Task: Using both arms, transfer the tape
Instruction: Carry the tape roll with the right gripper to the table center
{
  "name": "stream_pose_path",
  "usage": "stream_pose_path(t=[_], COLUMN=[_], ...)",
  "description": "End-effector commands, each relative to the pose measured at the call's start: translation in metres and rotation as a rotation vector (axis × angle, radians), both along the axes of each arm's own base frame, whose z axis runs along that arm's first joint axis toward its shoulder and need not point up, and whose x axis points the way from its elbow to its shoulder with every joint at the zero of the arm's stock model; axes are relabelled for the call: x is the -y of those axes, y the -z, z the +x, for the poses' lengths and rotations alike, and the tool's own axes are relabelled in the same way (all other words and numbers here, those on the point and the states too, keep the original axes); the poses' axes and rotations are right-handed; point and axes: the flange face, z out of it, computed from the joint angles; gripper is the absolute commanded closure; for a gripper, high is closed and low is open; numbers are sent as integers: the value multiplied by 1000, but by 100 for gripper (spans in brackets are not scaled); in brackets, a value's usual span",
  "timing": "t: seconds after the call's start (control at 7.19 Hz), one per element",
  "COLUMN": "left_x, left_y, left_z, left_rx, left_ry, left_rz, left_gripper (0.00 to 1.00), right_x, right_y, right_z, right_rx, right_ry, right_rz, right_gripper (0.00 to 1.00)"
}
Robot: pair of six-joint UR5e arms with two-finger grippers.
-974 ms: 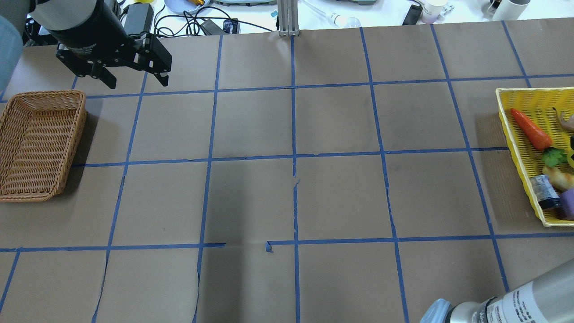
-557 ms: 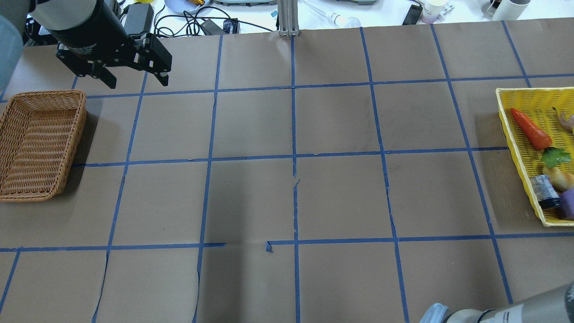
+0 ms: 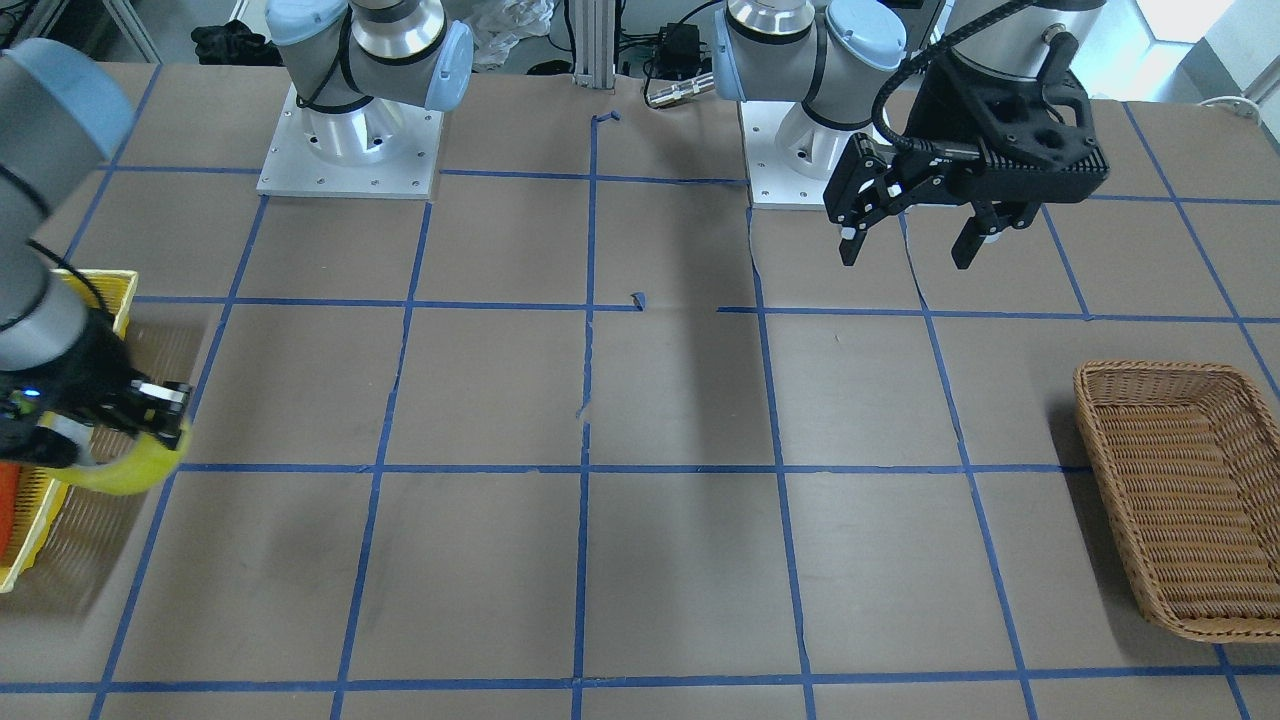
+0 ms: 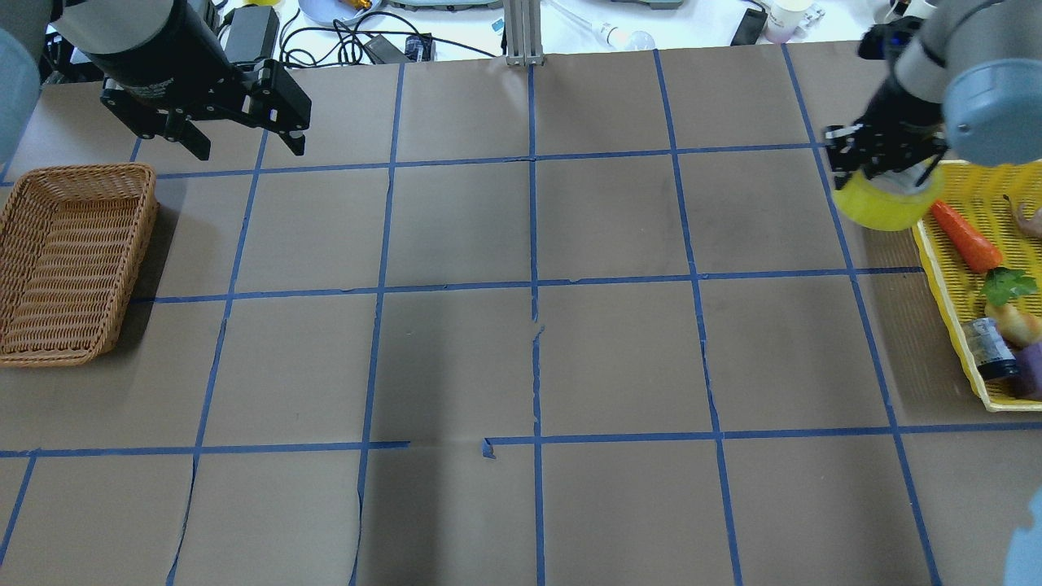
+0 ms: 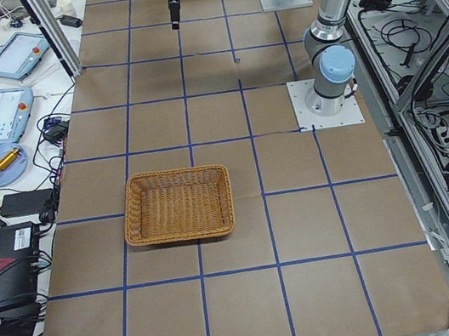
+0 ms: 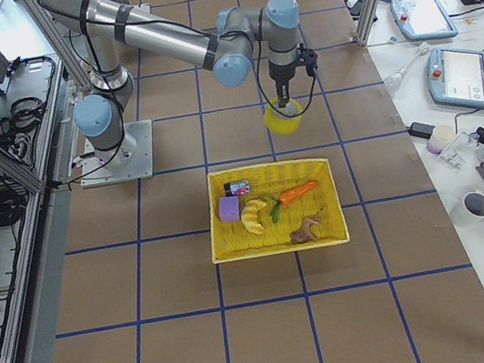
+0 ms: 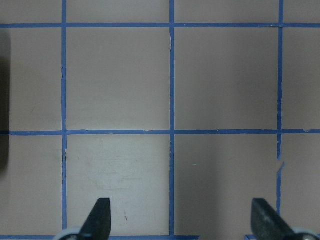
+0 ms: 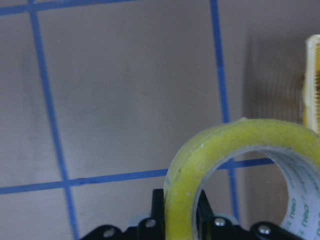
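right gripper (image 4: pixel 886 159) clamped on the wall of the bright yellow ring-shaped tape roll (image 4: pixel 883 207). The roll hangs roughly flat just below the jaws, above the brown paper-covered table (image 4: pixel 619 358) and just beside the yellow plastic mesh basket (image 4: pixel 977 175). left gripper (image 4: pixel 248 149) is spread wide and holds nothing, well apart from the tape, with the brown wicker basket (image 4: pixel 73 260) near it. A second ago overhead showed only part of the right arm (image 4: pixel 989 122) at the bottom edge and no tape; left gripper unmoved. Greenish print on the whitish core (image 8: pixel 295 185), unreadable.
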Motion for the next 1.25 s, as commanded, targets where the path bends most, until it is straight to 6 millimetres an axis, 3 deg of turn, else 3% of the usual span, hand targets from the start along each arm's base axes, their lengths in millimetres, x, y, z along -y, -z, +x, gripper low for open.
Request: stream_pose_path(t=[0.0, 0.14, 0.28, 0.42, 0.56, 1.11], left_x=[0, 0, 0, -1, 0, -1], left_y=[0, -1, 0, -1, -1, 0], left_z=[0, 1, 1, 0, 1, 2], left_rx=[0, 0, 1, 3, 1, 3], left_ry=[0, -1, 0, 1, 0, 1], left_rz=[-1, -2, -1, -1, -1, 2], left_gripper=[0, 0, 0, 0, 0, 0], right_x=[1, -6, -4, -5, -14, -22], right_y=[43, 80, 99, 110, 125, 144], right_z=[176, 246, 293, 324, 346, 373], right_rx=[44, 53, 59, 63, 59, 76], right_ry=[173, 236, 281, 335, 371, 394], right_rz=[-78, -76, -80, -78, -62, -70], right_gripper=[100, 100, 100, 100, 100, 100])
